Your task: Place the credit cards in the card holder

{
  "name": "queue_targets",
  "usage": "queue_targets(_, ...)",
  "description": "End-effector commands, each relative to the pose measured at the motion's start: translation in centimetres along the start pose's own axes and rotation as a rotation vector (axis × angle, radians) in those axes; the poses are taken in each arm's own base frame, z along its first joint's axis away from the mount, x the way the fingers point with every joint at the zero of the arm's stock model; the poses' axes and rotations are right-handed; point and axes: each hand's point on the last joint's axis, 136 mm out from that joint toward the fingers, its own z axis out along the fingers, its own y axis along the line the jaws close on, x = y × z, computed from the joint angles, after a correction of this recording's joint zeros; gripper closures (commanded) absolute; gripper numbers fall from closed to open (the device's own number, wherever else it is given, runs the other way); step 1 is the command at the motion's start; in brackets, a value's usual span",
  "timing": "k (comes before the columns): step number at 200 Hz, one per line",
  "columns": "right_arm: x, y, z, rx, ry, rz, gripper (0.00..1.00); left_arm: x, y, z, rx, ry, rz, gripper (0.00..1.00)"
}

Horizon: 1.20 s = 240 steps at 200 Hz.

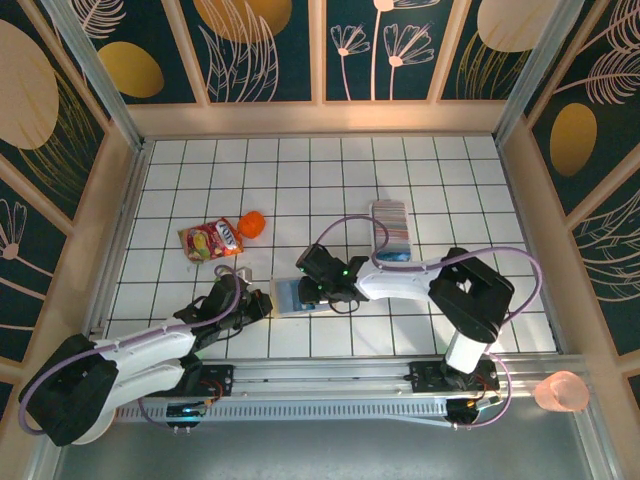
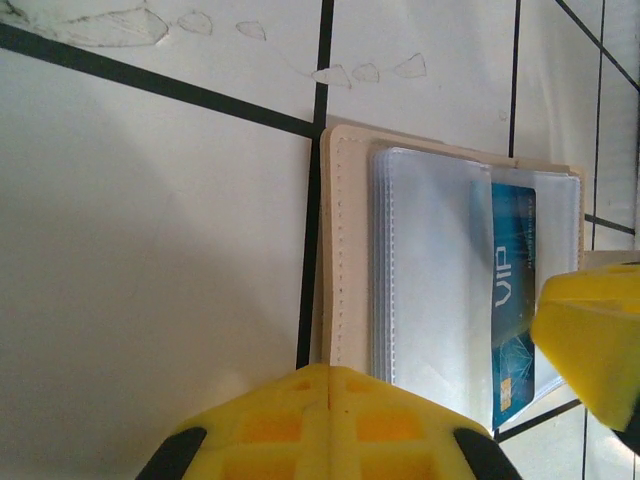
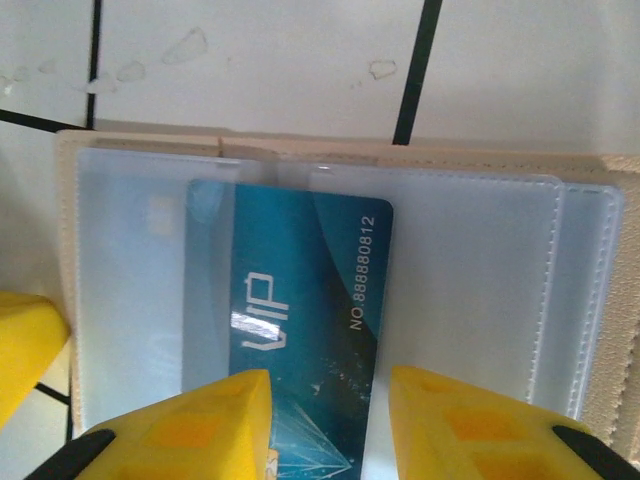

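Blue card partway in the holder
The holder [image 3: 66,250] lies open on the table [image 1: 450,180], with the blue card [image 3: 290,280] partly in a clear pocket [image 3: 480,280]. The right gripper [image 3: 330,420] is open over the card. The left gripper [image 2: 330,405] is closed beside the holder.

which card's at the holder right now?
The blue VIP card, lying on the card holder's clear sleeves at the right claw. The other credit cards sit fanned in a row farther back.

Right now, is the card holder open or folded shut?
Open. The card holder lies spread flat, its beige edge framing clear plastic sleeves that face up, with a blue VIP card among them.
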Motion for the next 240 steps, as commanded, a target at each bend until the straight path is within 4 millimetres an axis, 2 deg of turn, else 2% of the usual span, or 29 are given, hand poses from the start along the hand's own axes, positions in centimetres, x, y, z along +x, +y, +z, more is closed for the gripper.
queue_targets(1,0.6,0.2,0.8,0.006,0.022,0.003,0.65,0.4,0.1,-0.1,0.002,0.010,-0.003,0.96)
queue_targets(99,0.6,4.2,1.7,-0.077,0.030,-0.023,0.68,0.6,0.6,0.1,-0.003,0.012,-0.008,0.97)
queue_targets(198,0.1,6.5,1.5,-0.106,0.019,-0.067,0.71,0.6,0.6,0.1,0.002,0.009,-0.011,0.96)
queue_targets(215,0.2,6.8,1.4,-0.114,0.018,-0.077,0.82,0.6,0.5,0.1,0.003,0.010,-0.012,0.96)
queue_targets(240,0.2,7.1,1.2,-0.119,0.016,-0.094,0.84,0.6,0.6,0.1,0.000,0.009,-0.009,0.96)
